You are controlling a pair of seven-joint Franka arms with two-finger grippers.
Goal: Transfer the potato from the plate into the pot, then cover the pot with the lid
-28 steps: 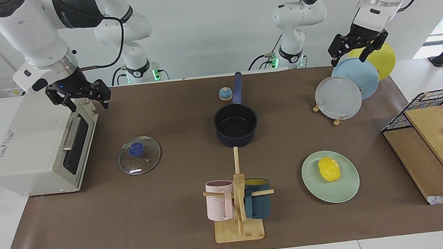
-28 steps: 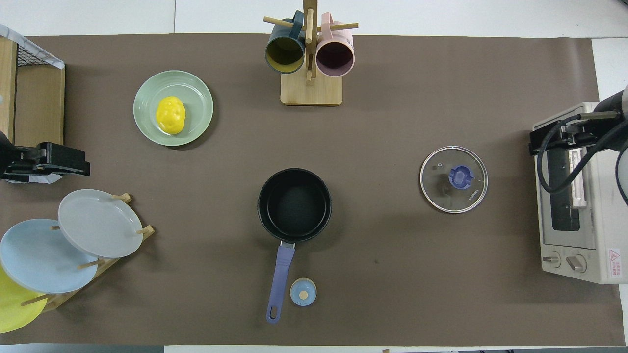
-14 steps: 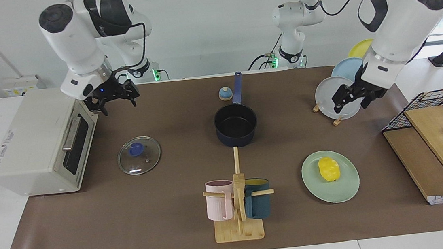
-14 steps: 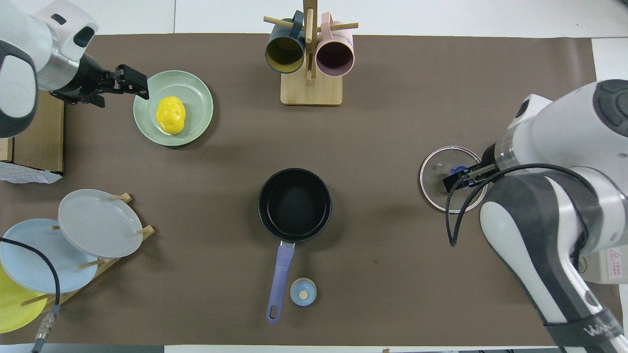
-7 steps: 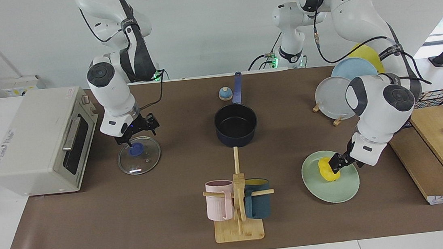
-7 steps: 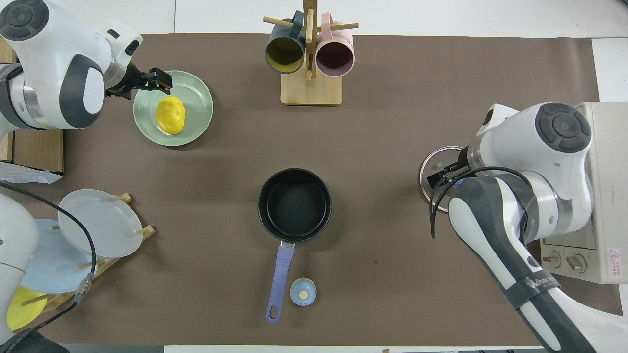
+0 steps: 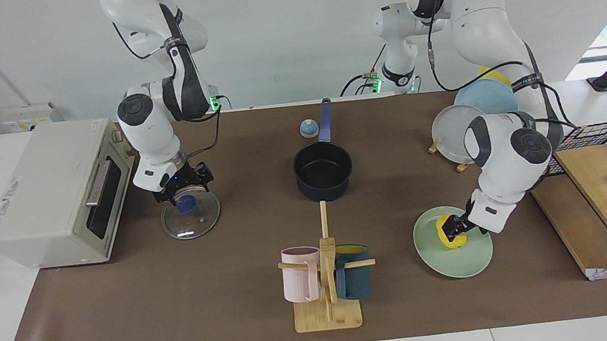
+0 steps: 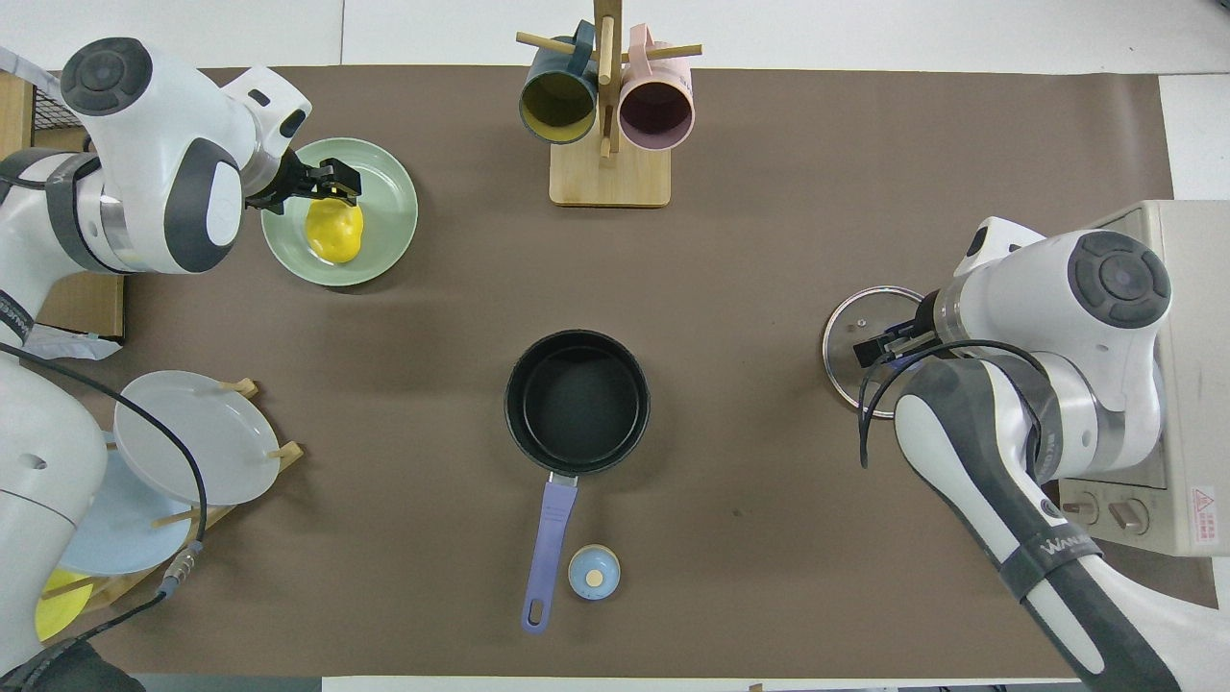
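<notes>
The yellow potato (image 7: 447,234) (image 8: 334,233) lies on the mint-green plate (image 7: 457,264) (image 8: 386,235) toward the left arm's end of the table. My left gripper (image 7: 456,227) (image 8: 335,187) is down at the potato's edge, open, with the potato still resting on the plate. At mid-table the dark navy pot (image 7: 323,171) (image 8: 577,399) stands empty, its handle pointing toward the robots. The glass lid (image 7: 197,220) (image 8: 848,332) lies flat toward the right arm's end. My right gripper (image 7: 186,192) (image 8: 876,348) hangs open just over its blue knob.
A mug tree (image 7: 325,280) with a pink and a teal mug stands farther from the robots than the pot. A toaster oven (image 7: 55,194) sits beside the lid. A plate rack (image 7: 458,133), a small blue dome (image 7: 308,129) and a wire basket with boards (image 7: 595,192) are also there.
Both arms have swung down from raised poses. The left gripper dropped onto the plate at the potato; the right gripper lowered from near the oven to over the lid's knob.
</notes>
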